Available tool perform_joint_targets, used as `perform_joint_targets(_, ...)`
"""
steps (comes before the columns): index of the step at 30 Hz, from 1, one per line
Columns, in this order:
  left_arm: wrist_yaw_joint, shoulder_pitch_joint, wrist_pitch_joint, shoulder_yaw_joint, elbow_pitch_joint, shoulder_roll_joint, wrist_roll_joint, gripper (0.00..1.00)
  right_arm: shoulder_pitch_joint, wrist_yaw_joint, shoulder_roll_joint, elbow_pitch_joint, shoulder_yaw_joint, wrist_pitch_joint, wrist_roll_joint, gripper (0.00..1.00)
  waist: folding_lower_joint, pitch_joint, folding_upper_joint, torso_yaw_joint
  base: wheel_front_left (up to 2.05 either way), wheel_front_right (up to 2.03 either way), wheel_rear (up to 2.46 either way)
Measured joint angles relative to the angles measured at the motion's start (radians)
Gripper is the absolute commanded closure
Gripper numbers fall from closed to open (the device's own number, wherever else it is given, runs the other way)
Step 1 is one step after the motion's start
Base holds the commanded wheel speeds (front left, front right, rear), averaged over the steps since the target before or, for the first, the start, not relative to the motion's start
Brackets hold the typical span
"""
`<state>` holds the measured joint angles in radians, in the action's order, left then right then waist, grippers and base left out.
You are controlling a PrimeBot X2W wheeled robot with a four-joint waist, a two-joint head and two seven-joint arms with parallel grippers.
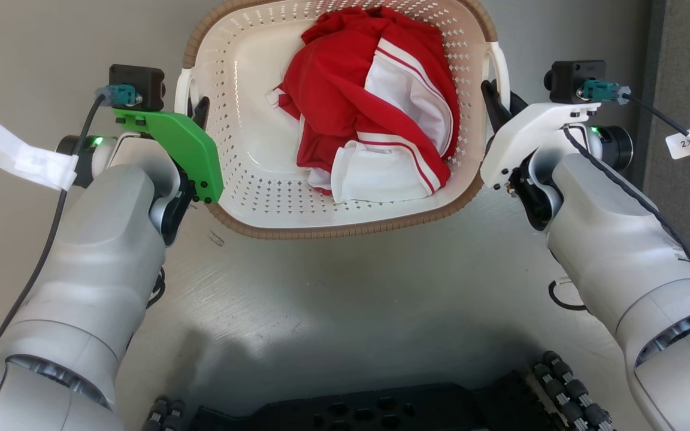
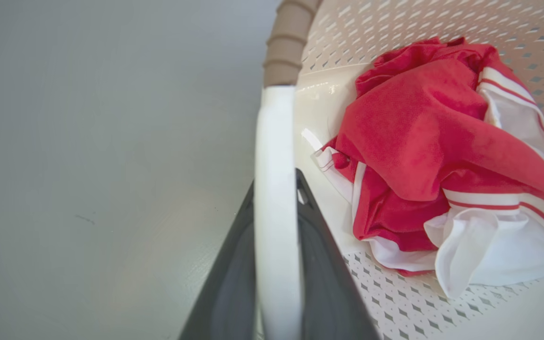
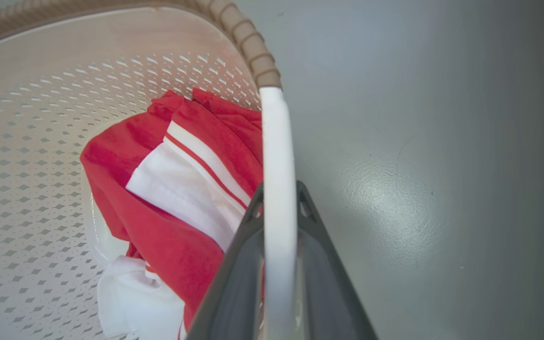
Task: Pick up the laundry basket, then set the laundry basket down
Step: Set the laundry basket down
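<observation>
One laundry basket, held at both side handles

The head view shows the whole scene: the left tool at the left handle, the right tool at the right handle, and the basket between them, over the grey floor in front of the robot. The wrist views show what the head view does not: each tool is pinching a white handle between its two dark fingers. There is one basket, two handles, two tools and one heap of red and white clothes inside. The basket is cream-white with many small holes and a brown rim like woven rope. It may rest on the floor or hang just above it; I cannot tell
</observation>
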<state>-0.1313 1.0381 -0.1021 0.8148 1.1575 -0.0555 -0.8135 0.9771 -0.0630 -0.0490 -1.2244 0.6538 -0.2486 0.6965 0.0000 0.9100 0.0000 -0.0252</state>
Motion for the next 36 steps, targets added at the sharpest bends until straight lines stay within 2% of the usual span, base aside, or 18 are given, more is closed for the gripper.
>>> perform_joint_targets(5, 0.0, 0.0, 0.009, 0.011, 0.0, -0.001, -0.002, 1.0, -0.001, -0.012, -0.001, -0.005, 0.011, 0.003, 0.0, 1.0, 0.0, -0.003, 0.0, 0.0, 0.0, 0.0, 0.0)
perform_joint_targets(6, 0.0, 0.0, 0.015, 0.015, 0.0, -0.002, -0.002, 0.91, -0.001, -0.019, -0.001, -0.005, 0.013, 0.003, -0.001, 1.0, 0.0, -0.003, 0.0, 0.001, 0.0, 0.0, 0.0)
perform_joint_targets(7, 0.0, 0.0, 0.015, 0.018, 0.0, -0.004, -0.002, 0.27, -0.002, -0.026, -0.001, -0.006, 0.015, 0.003, -0.001, 0.42, 0.0, -0.004, 0.0, 0.001, 0.0, 0.0, 0.0)
perform_joint_targets(8, 0.0, 0.0, 0.015, 0.026, -0.002, -0.007, -0.002, 0.0, -0.002, -0.031, -0.003, -0.005, 0.02, 0.003, -0.001, 0.0, 0.0, -0.004, 0.0, 0.001, 0.0, 0.0, 0.0)
perform_joint_targets(12, -0.001, -0.002, 0.018, 0.03, -0.006, -0.031, -0.012, 0.0, -0.002, -0.034, -0.026, -0.006, 0.015, 0.003, 0.001, 0.0, 0.0, -0.006, 0.0, 0.003, 0.0, 0.0, 0.0)
perform_joint_targets(20, -0.001, -0.004, 0.002, 0.03, -0.036, -0.031, -0.041, 0.0, -0.005, -0.046, -0.024, 0.004, 0.009, 0.003, 0.022, 0.0, 0.0, -0.02, 0.0, 0.005, 0.0, 0.0, 0.0)
perform_joint_targets(31, -0.001, -0.078, -0.125, 0.029, -0.038, -0.058, -0.044, 0.0, -0.058, -0.051, -0.027, 0.033, 0.004, -0.002, 0.023, 0.0, 0.0, -0.094, 0.0, 0.007, 0.0, 0.0, 0.0)
perform_joint_targets(36, -0.001, -0.128, -0.147, 0.03, -0.042, -0.07, -0.038, 0.0, -0.081, -0.051, -0.056, 0.132, -0.034, -0.002, 0.016, 0.0, 0.0, -0.161, 0.0, 0.003, 0.0, 0.0, 0.0)
